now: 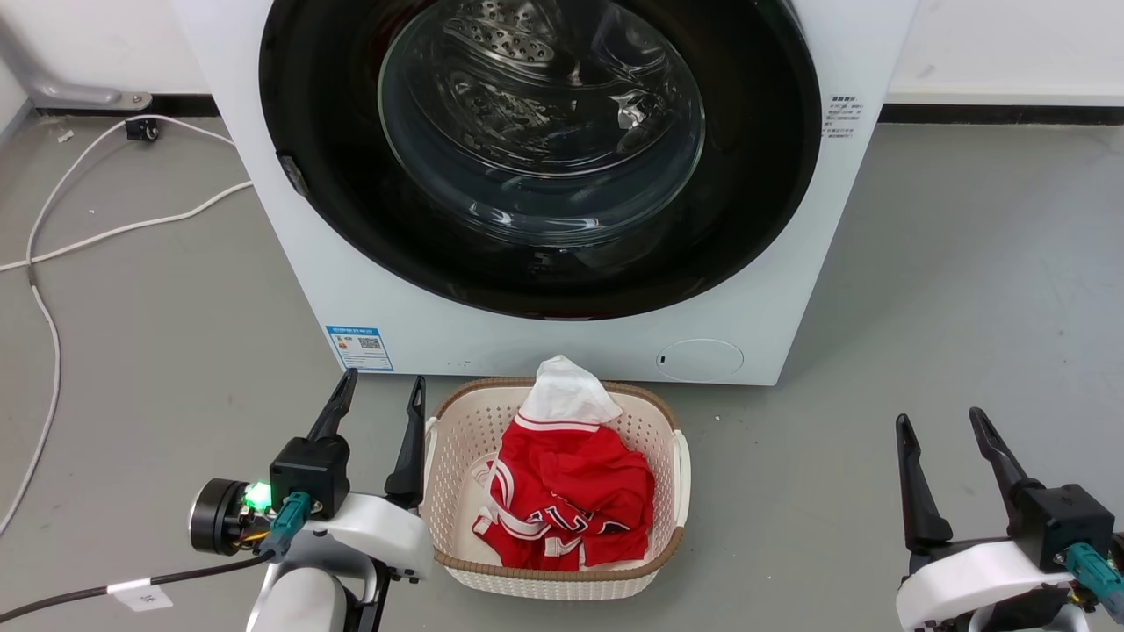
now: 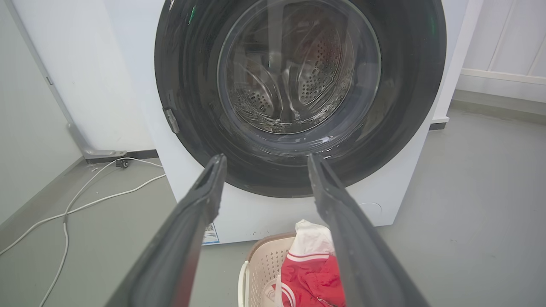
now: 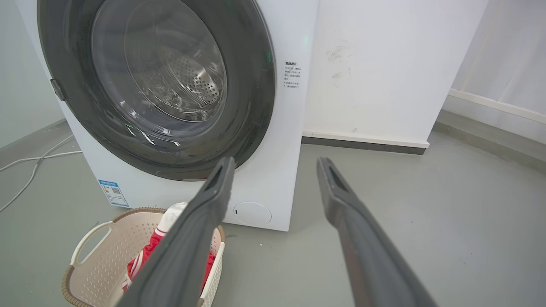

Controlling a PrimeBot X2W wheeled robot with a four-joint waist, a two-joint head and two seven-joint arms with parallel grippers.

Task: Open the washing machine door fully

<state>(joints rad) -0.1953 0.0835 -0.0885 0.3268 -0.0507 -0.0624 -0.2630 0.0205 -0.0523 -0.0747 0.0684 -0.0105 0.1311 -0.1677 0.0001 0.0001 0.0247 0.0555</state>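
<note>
Head view: washing machine door [image 1: 540,149] is shut, flat on the front of the washing machine [image 1: 562,338], at the far side of the floor. Left tool [image 1: 385,379] & right tool [image 1: 940,418] are both spread wide w/ nothing in them, low & near, well apart from the door. Left tool sits just beside the basket [image 1: 457,421] w/ red clothes [image 1: 571,491]. Door looks hard & stiff, prob. heavy, w/ a shiny black ring a tool could slip on. Glass bowl in the middle could crack, so no pushing there. Small grey tab [image 1: 292,174] on the door's left edge looks like the spot to hook & pull. Can't tell where the hinge is. Left tool is closest to the tab.
</note>
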